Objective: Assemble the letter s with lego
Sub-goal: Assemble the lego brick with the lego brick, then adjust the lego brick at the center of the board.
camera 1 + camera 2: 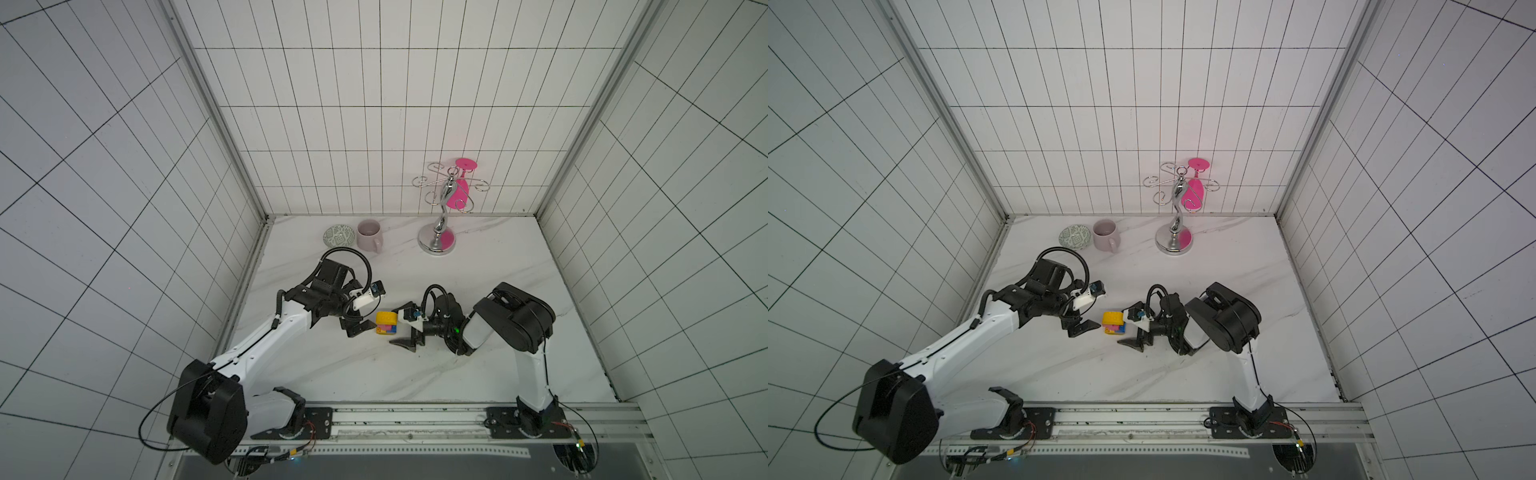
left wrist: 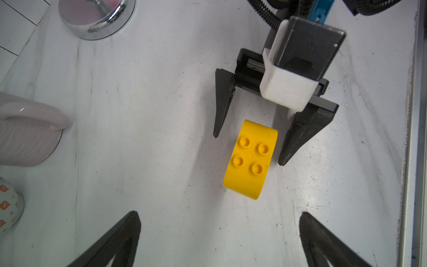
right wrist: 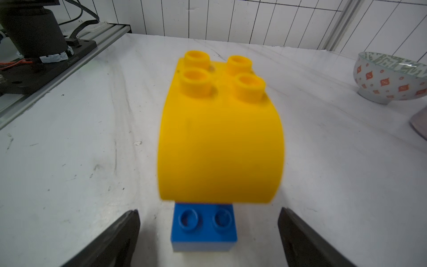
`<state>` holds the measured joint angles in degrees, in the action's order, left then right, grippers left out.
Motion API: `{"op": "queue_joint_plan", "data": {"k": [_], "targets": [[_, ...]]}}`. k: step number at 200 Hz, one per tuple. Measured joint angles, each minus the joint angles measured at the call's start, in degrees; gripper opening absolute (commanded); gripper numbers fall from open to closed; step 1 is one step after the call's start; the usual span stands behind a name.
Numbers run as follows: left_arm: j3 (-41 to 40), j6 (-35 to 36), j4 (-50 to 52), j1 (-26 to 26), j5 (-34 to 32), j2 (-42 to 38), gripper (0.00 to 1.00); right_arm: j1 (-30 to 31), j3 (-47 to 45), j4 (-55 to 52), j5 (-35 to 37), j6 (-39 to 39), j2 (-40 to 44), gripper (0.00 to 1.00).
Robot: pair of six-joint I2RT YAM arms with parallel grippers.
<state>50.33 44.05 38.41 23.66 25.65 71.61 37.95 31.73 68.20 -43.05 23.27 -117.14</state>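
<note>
A robot lab booth with a kitchen look: tiled walls [image 1: 374,124] around a marble worktop [image 1: 478,374], left arm [image 1: 257,345] and right arm [image 1: 532,374] bolted to an aluminium rail [image 1: 415,415], plus mug [image 1: 369,235] and bowl [image 1: 338,237].

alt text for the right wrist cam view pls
A yellow rounded plastic brick with four studs fills the middle, stacked over a blue square studded brick on the white marble-look table. The right gripper is open, its black fingers clear of both bricks. A patterned ceramic bowl sits farther off.
</note>
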Motion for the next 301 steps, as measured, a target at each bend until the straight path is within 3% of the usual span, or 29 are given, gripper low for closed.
{"op": "queue_joint_plan", "data": {"k": [45, 109, 143, 203, 301], "targets": [[-2.3, 2.5, 0.3, -0.3, 1.3, -3.4, 0.98, -0.9, -7.6, -7.4, 2.6, -2.6, 9.9, 0.97], [-11.3, 4.2, -4.3, -0.3, 1.7, -7.4, 0.98, -0.9, -9.1, -30.4, 4.7, -9.6, 50.1, 0.97], [-14.1, 2.8, -12.9, -0.3, 3.8, -4.7, 0.92, -0.9, -6.7, -42.1, 4.7, -13.1, 62.1, 0.97], [-14.9, 2.5, -19.5, -0.3, 7.5, 5.0, 0.9, -0.9, -0.5, -58.4, 3.5, -13.1, 68.3, 0.97], [-14.9, 2.0, -21.1, -0.6, 8.8, 6.2, 0.9, -0.9, 0.9, -63.8, 1.9, -10.2, 66.1, 0.97]]}}
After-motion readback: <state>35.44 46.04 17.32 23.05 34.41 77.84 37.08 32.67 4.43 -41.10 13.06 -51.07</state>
